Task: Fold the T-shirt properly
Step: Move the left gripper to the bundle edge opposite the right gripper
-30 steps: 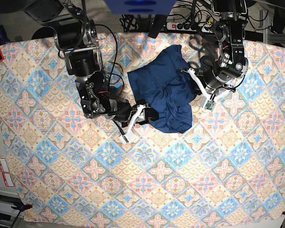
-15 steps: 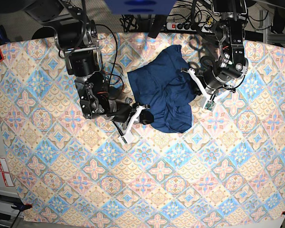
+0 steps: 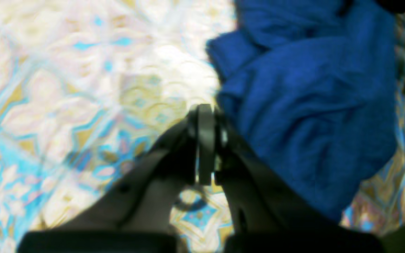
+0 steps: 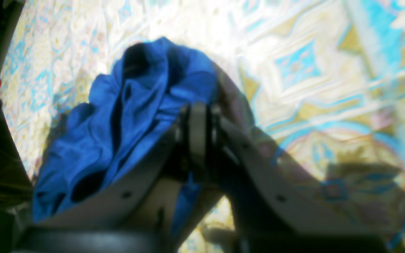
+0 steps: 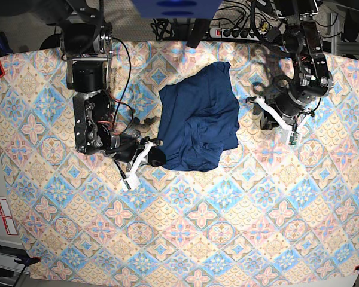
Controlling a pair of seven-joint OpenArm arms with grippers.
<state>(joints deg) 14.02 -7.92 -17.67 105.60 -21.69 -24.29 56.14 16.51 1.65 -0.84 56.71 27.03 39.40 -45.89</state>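
Right gripper [image 5: 154,156]: jaws pressed together, and in its wrist view we see blue fabric caught between them, pinching the lower left edge of the T-shirt [image 5: 197,122]. Left gripper [image 5: 262,119]: we see its jaws pressed together on nothing, apart from the garment's right edge. T-shirt: crumpled, upper centre of the patterned tablecloth [image 5: 239,227], between both arms.

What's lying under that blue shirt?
The T-shirt lies crumpled on a patterned tablecloth. Whatever the cloth hides beneath its folds cannot be seen.
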